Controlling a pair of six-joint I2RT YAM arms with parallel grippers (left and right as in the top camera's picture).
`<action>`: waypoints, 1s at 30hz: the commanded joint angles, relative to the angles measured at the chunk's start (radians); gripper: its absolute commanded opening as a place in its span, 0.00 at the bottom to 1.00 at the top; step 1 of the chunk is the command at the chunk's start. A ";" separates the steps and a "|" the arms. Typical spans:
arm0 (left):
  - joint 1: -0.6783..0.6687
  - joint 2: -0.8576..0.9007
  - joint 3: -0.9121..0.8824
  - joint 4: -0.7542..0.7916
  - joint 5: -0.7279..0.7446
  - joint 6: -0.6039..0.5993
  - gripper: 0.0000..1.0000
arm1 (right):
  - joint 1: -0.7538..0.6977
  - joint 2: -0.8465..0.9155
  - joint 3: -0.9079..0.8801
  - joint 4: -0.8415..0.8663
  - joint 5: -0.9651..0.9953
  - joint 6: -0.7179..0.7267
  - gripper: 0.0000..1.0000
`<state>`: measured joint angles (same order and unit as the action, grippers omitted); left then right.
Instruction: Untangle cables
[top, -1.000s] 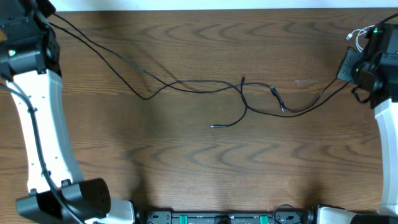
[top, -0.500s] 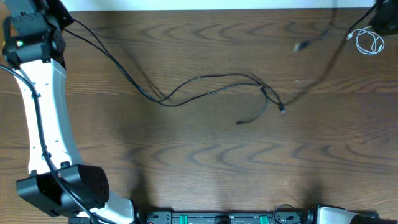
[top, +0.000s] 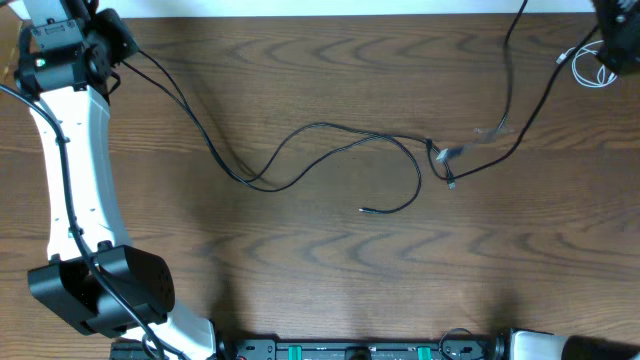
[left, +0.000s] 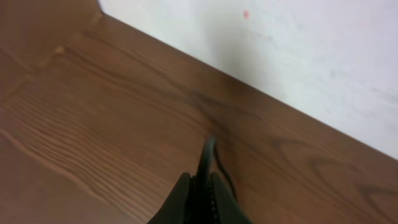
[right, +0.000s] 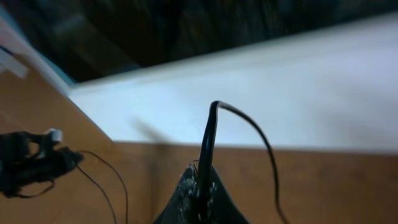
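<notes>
Thin black cables (top: 340, 127) loop between the grippers, loosely crossing nearer the right gripper (right: 199, 186), and a white cable (top: 590, 68) coils beside it. At opposite far corners, the left gripper (left: 200, 183) and the right each pinch a black one.

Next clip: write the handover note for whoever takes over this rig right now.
Left gripper: shut on a black cable, far left corner.
Right gripper: shut on a black cable, far right corner.
Black cables: span the table between them, loosely crossing right of centre; one loose plug end lies mid-table.
Done: white cable lies coiled far right, away from the crossing.
Left: draw the black cables apart.
</notes>
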<state>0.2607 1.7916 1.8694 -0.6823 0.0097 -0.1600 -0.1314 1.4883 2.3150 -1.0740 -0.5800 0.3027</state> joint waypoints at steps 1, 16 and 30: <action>0.002 0.005 -0.001 -0.023 0.091 -0.022 0.07 | 0.001 0.042 -0.001 -0.031 0.045 -0.020 0.01; -0.076 0.005 -0.001 -0.140 0.181 -0.040 0.17 | -0.002 0.087 -0.001 -0.085 0.249 -0.076 0.01; -0.081 0.005 -0.001 -0.189 0.182 -0.040 0.36 | -0.045 0.095 -0.001 -0.103 0.339 -0.118 0.01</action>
<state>0.1795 1.7916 1.8694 -0.8654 0.1829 -0.2047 -0.1562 1.5772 2.3100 -1.1854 -0.2718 0.2176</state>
